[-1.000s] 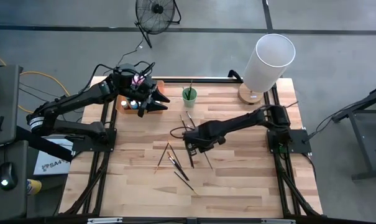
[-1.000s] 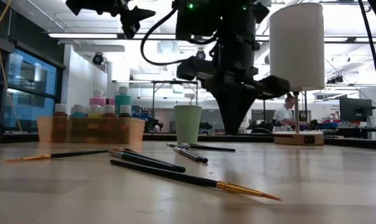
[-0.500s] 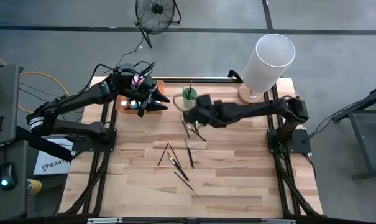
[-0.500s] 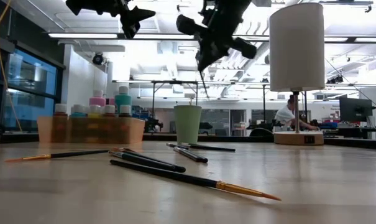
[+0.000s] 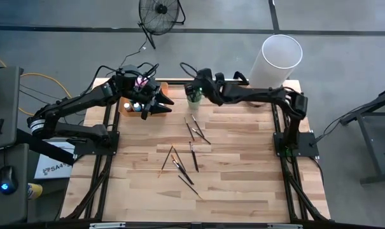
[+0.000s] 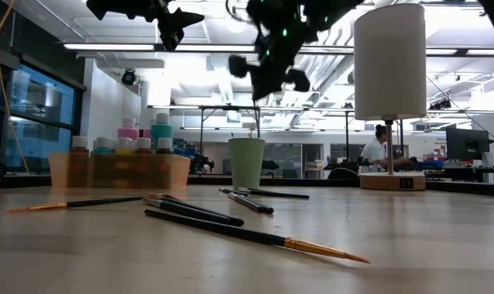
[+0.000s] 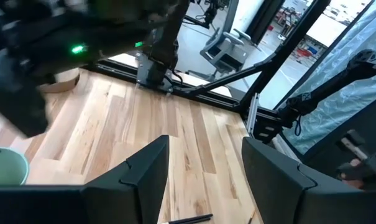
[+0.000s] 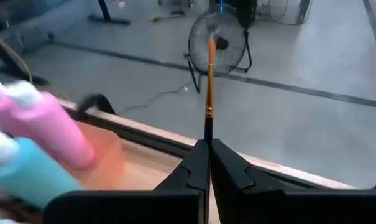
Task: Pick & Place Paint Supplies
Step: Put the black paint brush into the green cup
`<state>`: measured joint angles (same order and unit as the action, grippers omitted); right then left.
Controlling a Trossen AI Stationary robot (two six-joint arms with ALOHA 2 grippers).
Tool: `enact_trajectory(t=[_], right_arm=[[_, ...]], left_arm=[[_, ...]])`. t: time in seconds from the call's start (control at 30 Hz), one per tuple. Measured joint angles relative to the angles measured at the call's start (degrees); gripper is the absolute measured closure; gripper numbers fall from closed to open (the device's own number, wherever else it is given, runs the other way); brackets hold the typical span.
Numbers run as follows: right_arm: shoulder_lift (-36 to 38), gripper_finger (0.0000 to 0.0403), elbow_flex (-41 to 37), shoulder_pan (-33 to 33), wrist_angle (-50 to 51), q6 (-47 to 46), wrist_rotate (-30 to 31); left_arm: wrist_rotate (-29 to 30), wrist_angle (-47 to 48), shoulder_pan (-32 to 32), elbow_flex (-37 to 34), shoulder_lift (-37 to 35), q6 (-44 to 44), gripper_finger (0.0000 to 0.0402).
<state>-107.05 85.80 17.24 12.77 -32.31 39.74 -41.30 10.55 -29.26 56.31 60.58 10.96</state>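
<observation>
Two arms are seen over the table (image 5: 243, 184), high view. Left gripper (image 5: 159, 102) is held at upper left of centre above the orange tray (image 5: 123, 109), jaws released, nothing grasped. Right gripper (image 5: 193, 89) is placed at upper centre over the green cup (image 5: 193, 97), jaws clenched on a brush (image 8: 209, 81), shown upright in the right wrist view. A white lamp (image 5: 275, 60) is seen at upper right. Bottles (image 6: 140, 139) are stood in the tray, left of frame in the low view. Loose brushes (image 5: 192, 156) are scattered at table centre.
</observation>
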Motion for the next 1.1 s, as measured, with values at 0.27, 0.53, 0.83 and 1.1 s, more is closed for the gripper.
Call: enact_trajectory(t=[0.27, 0.53, 0.83, 1.1], right_arm=[[-3.21, 0.0400, 0.02, 0.83, -1.43, 2.32, -5.70], [-3.01, 0.0384, 0.07, 0.67, -1.18, 2.37, -7.77], [-2.83, 0.0338, 0.07, 0.64, 1.02, 1.76, -9.14], [1.40, 0.0320, 0.09, -1.03, 11.94, -2.20, -16.06]], left_arm=[[-0.04, 0.36, 0.00, 0.00, 0.00, 0.96, 0.0202], [-0.07, 0.36, 0.00, 0.00, 0.00, 1.33, 0.0202], [-0.07, 0.34, 0.00, 0.00, 0.00, 1.34, 0.0202], [-0.07, 0.34, 0.00, 0.00, 0.00, 1.36, 0.0202]])
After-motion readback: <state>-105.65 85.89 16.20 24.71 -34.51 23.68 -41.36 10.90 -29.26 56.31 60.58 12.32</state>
